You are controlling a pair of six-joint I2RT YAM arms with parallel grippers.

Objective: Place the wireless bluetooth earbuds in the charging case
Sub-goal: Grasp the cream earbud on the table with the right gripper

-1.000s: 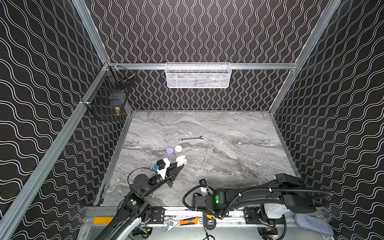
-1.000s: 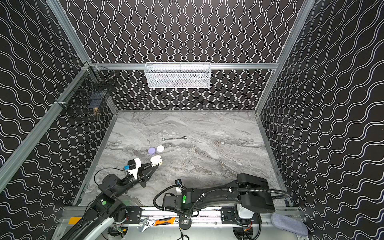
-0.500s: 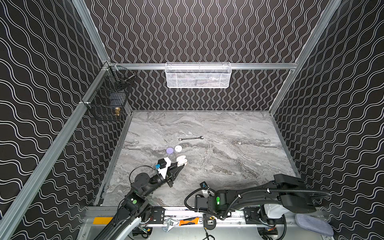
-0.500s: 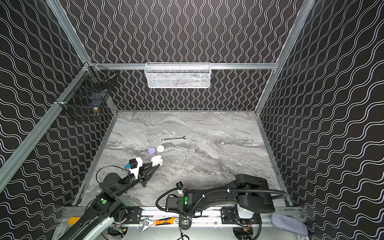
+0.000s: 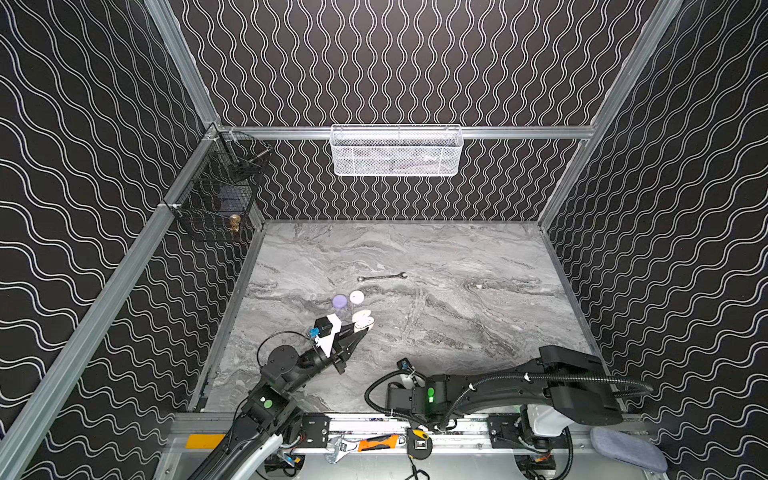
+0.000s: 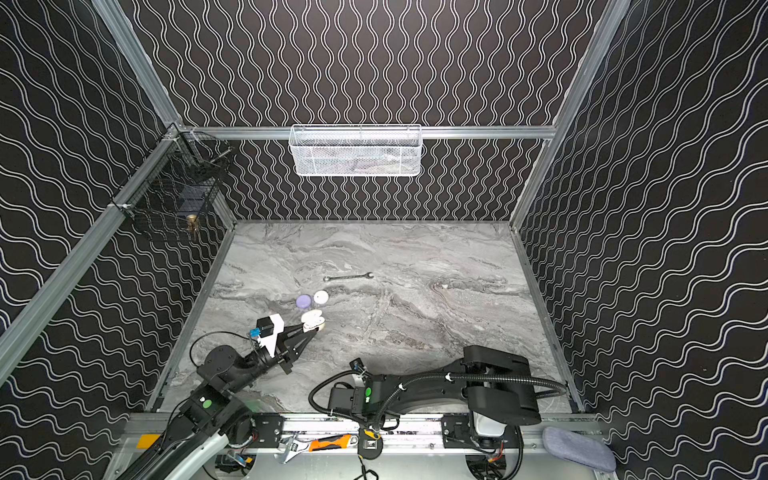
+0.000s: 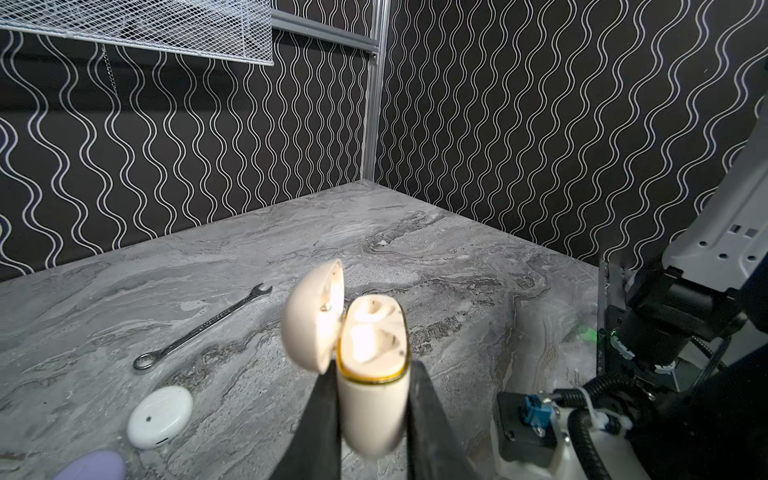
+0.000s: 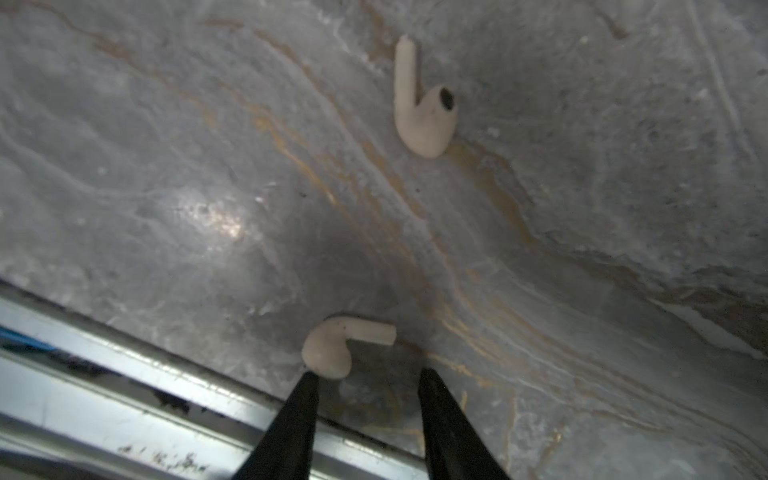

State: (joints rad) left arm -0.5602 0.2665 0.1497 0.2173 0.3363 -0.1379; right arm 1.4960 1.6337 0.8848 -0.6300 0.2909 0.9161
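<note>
Little has shifted in the top views since a second ago, though the jaws of the right gripper have been narrowed; they stand open, one black fingertip touching the bulb of a small cream stemmed plastic earbud lying on the grey marbled table beside the metal front rail. A second cream earbud lies well apart. The cream oval charging case, lid open, is clamped in the left gripper. With contact so off-centre, the rounded earbud could be squirted toward the rail or rolled when closed upon.
</note>
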